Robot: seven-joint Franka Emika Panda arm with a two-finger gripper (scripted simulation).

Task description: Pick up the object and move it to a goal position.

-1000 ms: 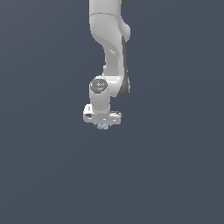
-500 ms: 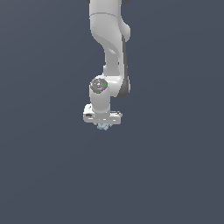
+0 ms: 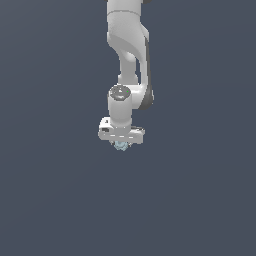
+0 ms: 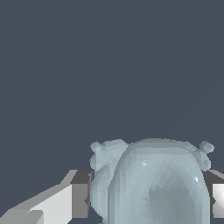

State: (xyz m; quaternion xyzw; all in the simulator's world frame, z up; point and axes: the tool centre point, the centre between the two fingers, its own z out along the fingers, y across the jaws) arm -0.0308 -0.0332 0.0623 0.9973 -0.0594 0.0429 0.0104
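Note:
The object [image 4: 153, 183] is a pale blue-grey bumpy lump with a rounded core. In the wrist view it fills the space between my two fingers [image 4: 76, 194], which press on it from both sides. In the exterior view only a small pale part of the object [image 3: 120, 146] shows under the white hand, near the middle of the picture. My gripper [image 3: 120, 145] is shut on it. The arm reaches down from the top of the exterior view. I cannot tell from these views whether the object touches the floor.
A plain dark grey-blue surface [image 3: 200, 200] fills both views around the arm. No other object and no goal marker shows.

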